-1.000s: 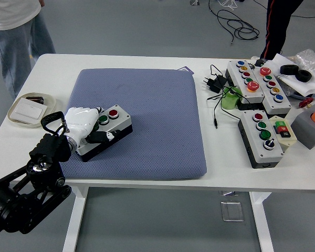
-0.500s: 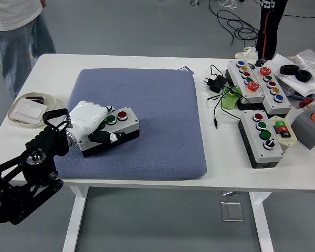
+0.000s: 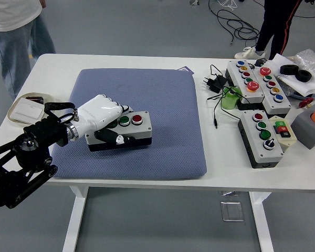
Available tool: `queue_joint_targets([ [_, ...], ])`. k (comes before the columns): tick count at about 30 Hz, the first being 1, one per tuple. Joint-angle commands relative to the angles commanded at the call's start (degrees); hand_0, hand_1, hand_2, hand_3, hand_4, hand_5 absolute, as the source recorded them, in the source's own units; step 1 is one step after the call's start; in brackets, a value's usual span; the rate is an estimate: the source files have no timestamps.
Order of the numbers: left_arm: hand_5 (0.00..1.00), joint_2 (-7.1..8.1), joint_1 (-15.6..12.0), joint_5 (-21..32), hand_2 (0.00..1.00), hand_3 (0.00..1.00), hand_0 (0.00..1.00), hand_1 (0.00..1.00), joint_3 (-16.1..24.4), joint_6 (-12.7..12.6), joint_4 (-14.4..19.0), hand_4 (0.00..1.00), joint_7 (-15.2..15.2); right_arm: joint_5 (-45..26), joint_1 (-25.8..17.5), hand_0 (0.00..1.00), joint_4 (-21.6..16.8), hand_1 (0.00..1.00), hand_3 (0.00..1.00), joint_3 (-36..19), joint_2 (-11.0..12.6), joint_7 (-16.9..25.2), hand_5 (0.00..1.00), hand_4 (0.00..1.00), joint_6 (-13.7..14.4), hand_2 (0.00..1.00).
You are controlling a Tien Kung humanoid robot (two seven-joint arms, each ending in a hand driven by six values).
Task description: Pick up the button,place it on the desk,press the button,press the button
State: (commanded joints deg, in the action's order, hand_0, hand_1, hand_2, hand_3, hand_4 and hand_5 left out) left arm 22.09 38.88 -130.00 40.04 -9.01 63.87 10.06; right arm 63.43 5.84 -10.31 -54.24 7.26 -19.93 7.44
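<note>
A small grey button box (image 3: 127, 130) with two green buttons and one red button is held above the blue-grey pad (image 3: 163, 100). My left hand (image 3: 106, 123), white with a black arm behind it, is shut on the box's left end, fingers over the top and thumb against the front side. The box is roughly level above the pad's front left part. My right hand is out of sight.
At the right stand several larger button boxes (image 3: 262, 136) (image 3: 252, 79), with a black charger and cables (image 3: 215, 84) beside them. A white dish (image 3: 25, 107) lies at the left edge. Two people stand beyond the table's far side.
My left hand has carried the button box to the right across the pad, and the box has turned to be more level.
</note>
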Motion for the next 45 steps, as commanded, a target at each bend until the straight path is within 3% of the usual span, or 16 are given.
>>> queue_joint_targets([
  [4, 0.002, -0.43, 0.18, 0.00, 0.254, 0.342, 0.311, 0.244, -0.10, -2.61, -0.75, 0.491, 3.34, 0.06, 0.02, 0.631, 0.00, 0.557, 0.574, -0.01, -0.03, -0.02, 0.260, 0.310, -0.01, 0.637],
  [8, 0.002, -1.10, 0.58, 0.00, 0.264, 0.348, 0.324, 0.257, -0.40, -4.90, -2.00, 0.521, 4.38, 0.45, 0.14, 0.630, 0.00, 0.557, 0.574, -0.20, -0.07, -0.07, 0.260, 0.310, -0.03, 0.636],
  [13, 0.002, -2.02, 1.43, 0.00, 0.272, 0.356, 0.327, 0.269, -1.01, -5.97, -4.14, 0.542, 5.32, 0.80, 0.26, 0.630, 0.00, 0.557, 0.574, -0.27, -0.17, -0.15, 0.260, 0.309, -0.09, 0.635],
  [18, 0.002, -2.78, 1.99, 0.00, 0.276, 0.363, 0.339, 0.276, -2.28, -4.83, -5.63, 0.540, 5.30, 0.77, 0.44, 0.631, 0.00, 0.557, 0.574, -0.20, -0.19, -0.20, 0.259, 0.309, -0.06, 0.635],
  [29, 0.002, -2.85, 2.50, 0.00, 0.293, 0.368, 0.352, 0.306, -2.93, -3.50, -7.27, 0.542, 5.24, 0.21, 0.41, 0.631, 0.00, 0.557, 0.573, 0.37, -0.07, -0.10, 0.260, 0.308, 0.02, 0.635],
  [30, 0.002, -2.82, 2.53, 0.00, 0.328, 0.434, 0.363, 0.328, -2.89, -3.34, -7.32, 0.623, 5.22, 0.15, 0.39, 0.631, 0.00, 0.557, 0.574, 0.40, -0.05, -0.09, 0.261, 0.309, 0.04, 0.637],
  [35, 0.002, -2.61, 2.58, 0.00, 0.328, 0.434, 0.363, 0.328, -2.80, -2.60, -7.70, 0.623, 5.28, 0.13, 0.40, 0.631, 0.00, 0.557, 0.574, 0.49, -0.03, -0.08, 0.261, 0.309, 0.06, 0.637],
  [36, 0.012, -2.61, 2.57, 0.00, 0.412, 0.530, 0.505, 0.431, -2.80, -2.45, -7.75, 0.658, 5.28, 0.12, 0.40, 0.631, 0.00, 0.557, 0.573, 0.51, -0.03, -0.09, 0.262, 0.307, 0.05, 0.637],
  [41, 0.012, -2.68, 2.33, 0.00, 0.412, 0.530, 0.505, 0.431, -2.72, -1.04, -8.19, 0.658, 5.52, 0.33, 0.28, 0.631, 0.00, 0.557, 0.573, 0.60, -0.04, -0.19, 0.262, 0.307, -0.04, 0.637],
  [42, 0.158, -2.69, 2.30, 0.00, 0.555, 0.681, 0.606, 0.535, -2.71, -0.95, -8.20, 0.773, 5.55, 0.36, 0.27, 0.631, 0.00, 0.555, 0.573, 0.59, -0.04, -0.20, 0.263, 0.308, -0.05, 0.636],
  [45, 0.158, -2.70, 1.95, 0.00, 0.555, 0.681, 0.606, 0.535, -2.73, 0.17, -7.96, 0.773, 5.65, 0.44, 0.01, 0.631, 0.00, 0.555, 0.573, 0.57, -0.05, -0.22, 0.263, 0.308, -0.08, 0.636],
])
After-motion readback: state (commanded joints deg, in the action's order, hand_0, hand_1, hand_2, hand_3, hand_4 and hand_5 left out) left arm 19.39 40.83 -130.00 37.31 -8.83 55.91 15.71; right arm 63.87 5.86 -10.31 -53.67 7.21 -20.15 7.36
